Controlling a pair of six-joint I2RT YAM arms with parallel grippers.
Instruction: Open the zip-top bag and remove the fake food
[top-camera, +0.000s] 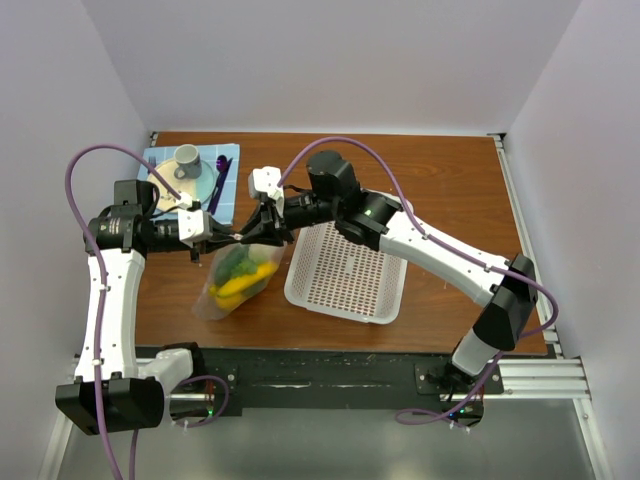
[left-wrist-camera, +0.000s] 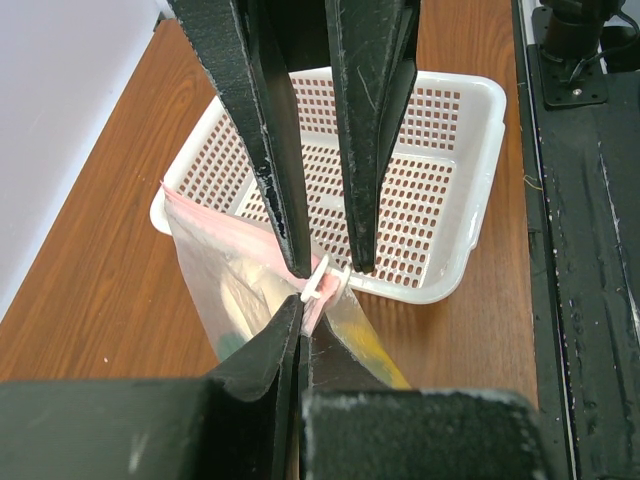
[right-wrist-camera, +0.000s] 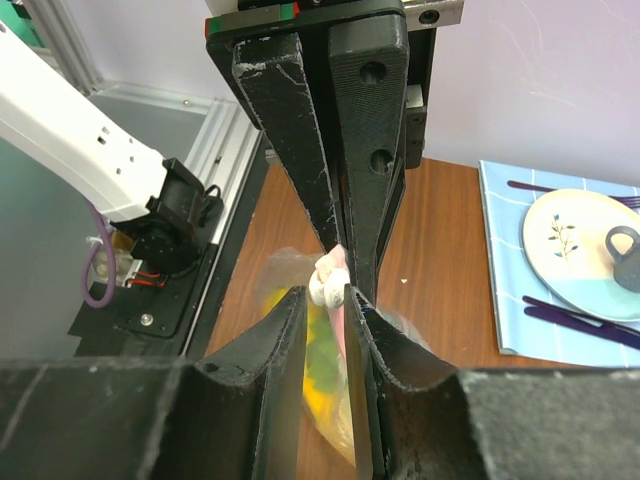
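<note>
The zip-top bag (top-camera: 225, 300) hangs between both grippers over the brown table, left of the basket. The fake food (top-camera: 240, 277) shows inside it as yellow and green pieces, and also in the right wrist view (right-wrist-camera: 318, 385). My left gripper (top-camera: 220, 238) is shut on the pinkish zipper strip (left-wrist-camera: 215, 215) at the bag's top edge, as the left wrist view (left-wrist-camera: 298, 305) shows. My right gripper (top-camera: 258, 228) faces it from the other side. In the right wrist view (right-wrist-camera: 327, 292) its fingertips are still parted around the white zipper slider (right-wrist-camera: 328, 280).
A white mesh basket (top-camera: 390, 300) stands just right of the bag, its rim (left-wrist-camera: 480, 200) behind the grippers. At the back left lies a blue mat (top-camera: 228, 152) with a plate (top-camera: 205, 188), a grey mug (top-camera: 187, 156) and purple cutlery (top-camera: 221, 185).
</note>
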